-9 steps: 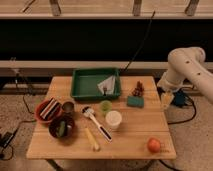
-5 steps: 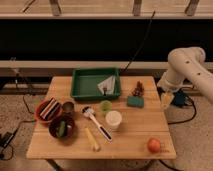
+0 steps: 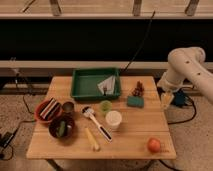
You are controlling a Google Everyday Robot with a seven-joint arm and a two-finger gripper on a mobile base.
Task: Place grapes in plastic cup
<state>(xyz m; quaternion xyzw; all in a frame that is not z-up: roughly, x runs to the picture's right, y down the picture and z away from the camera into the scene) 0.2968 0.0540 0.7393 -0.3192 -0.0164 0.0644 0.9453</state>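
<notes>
In the camera view, my gripper (image 3: 167, 99) hangs at the right edge of the wooden counter (image 3: 137, 131), below my white arm (image 3: 186, 65), which bends in from the right. I cannot tell how far the gripper is open, and I see nothing in it.

The grapes (image 3: 138, 90) lie on the counter at the far right, just right of the green tray (image 3: 80, 85) and just beyond a teal sponge (image 3: 134, 101). They are left of my gripper and apart from it. A folded white paper (image 3: 107, 86) rests in the right part of the tray.

The plastic cup (image 3: 105, 106), small and light green, stands near the middle of the counter, just in front of the tray and left of the sponge. The larger white cup (image 3: 113, 120) stands just nearer and right of it.

A white-handled brush (image 3: 96, 123) lies slanted left of the white cup, with a yellow object (image 3: 92, 139) nearer. At the left stand a red bowl (image 3: 41, 114), a metal cup (image 3: 67, 107) and a dark bowl (image 3: 62, 128). An orange fruit (image 3: 154, 145) sits at the near right corner.
</notes>
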